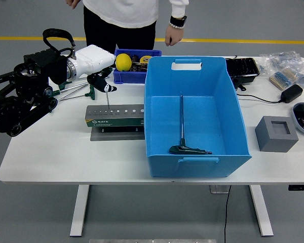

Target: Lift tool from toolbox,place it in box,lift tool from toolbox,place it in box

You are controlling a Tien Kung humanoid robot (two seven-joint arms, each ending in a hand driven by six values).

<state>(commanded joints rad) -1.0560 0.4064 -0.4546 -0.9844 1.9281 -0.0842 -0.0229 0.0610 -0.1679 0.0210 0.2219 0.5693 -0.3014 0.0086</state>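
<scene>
The left hand (99,81) has its fingers clamped on a T-handle tool (107,96) hanging upright below them over the toolbox (114,116), with the blue box (192,116) off to their right.

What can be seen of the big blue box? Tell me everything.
The big blue box is a deep, open-topped rectangular bin that looks like corrugated plastic, with walls flaring outward toward the rim and a handle cut-out in the near and far walls. It stands upright on the white table, right of the green tool holder and against the small blue bin. One T-handle tool lies on its floor, handle toward the near wall.
</scene>
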